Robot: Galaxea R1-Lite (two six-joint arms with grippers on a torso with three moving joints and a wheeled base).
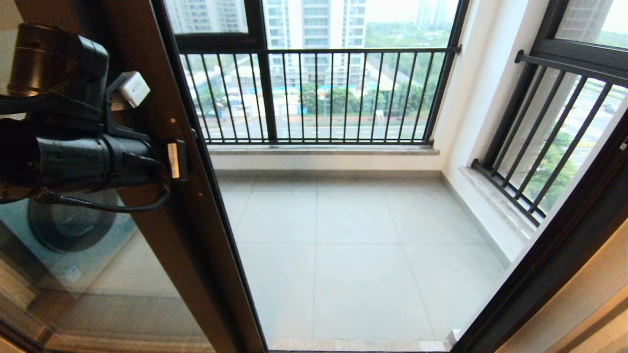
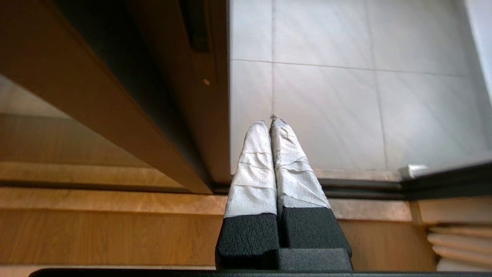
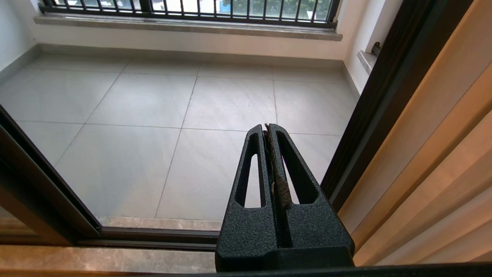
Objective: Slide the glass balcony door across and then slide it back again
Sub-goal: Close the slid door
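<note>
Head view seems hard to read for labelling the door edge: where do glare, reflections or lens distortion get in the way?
Head view: wide lens bows the door stile and right frame; a washing machine shows through its glass. Left wrist view: the shut left pincer is sharp, sunlight streaks the floor tiles. Right wrist view: even daylight, no glare.

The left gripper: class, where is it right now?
In the left wrist view the left gripper is shut, beside the glass balcony door's brown stile edge, above the floor track.
</note>
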